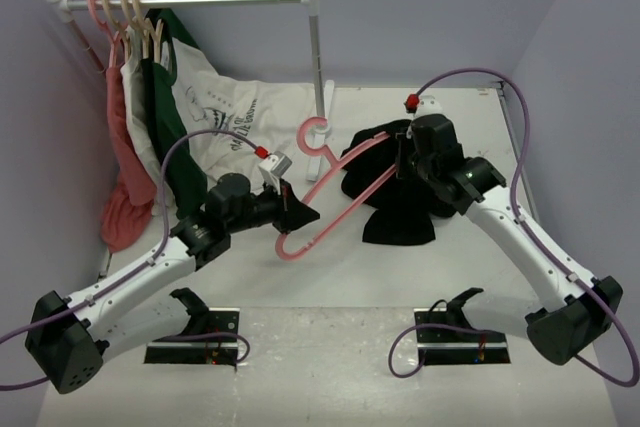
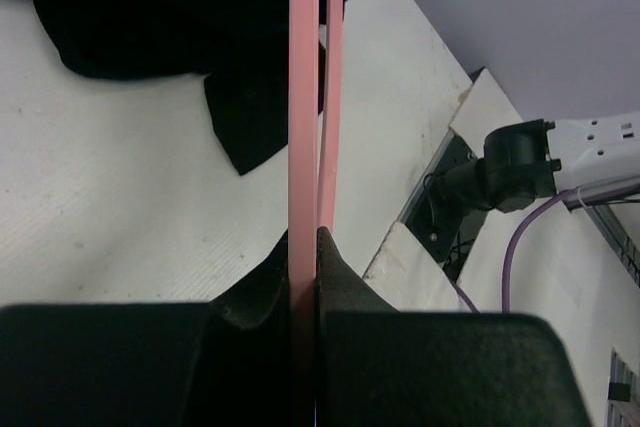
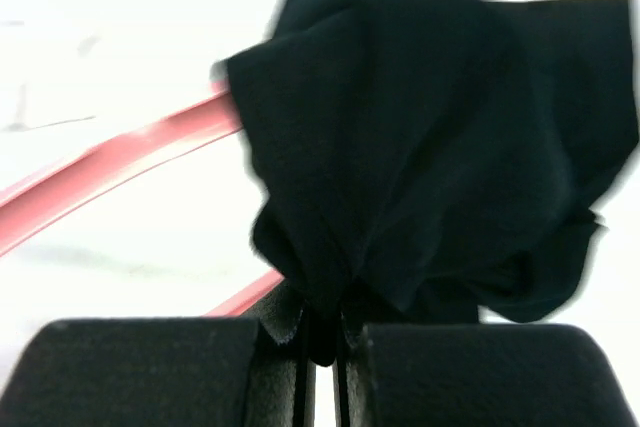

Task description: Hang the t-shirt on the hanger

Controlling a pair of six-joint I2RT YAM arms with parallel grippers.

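Observation:
The pink hanger (image 1: 335,187) is held tilted above the table, its hook up near the rack post. My left gripper (image 1: 296,219) is shut on the hanger's lower left end; in the left wrist view the pink bar (image 2: 303,147) runs up from between the fingers. The black t-shirt (image 1: 395,187) is bunched over the hanger's right end, part lifted and part lying on the table. My right gripper (image 1: 405,154) is shut on a fold of the t-shirt (image 3: 420,137), with the hanger's bar (image 3: 120,162) passing to its left. The chest print is hidden.
A white rail (image 1: 190,0) on a post (image 1: 318,57) stands at the back left with cream hangers carrying a pink garment (image 1: 122,157), a dark green shirt (image 1: 175,117) and a white lettered shirt (image 1: 235,112). The purple walls close in on both sides.

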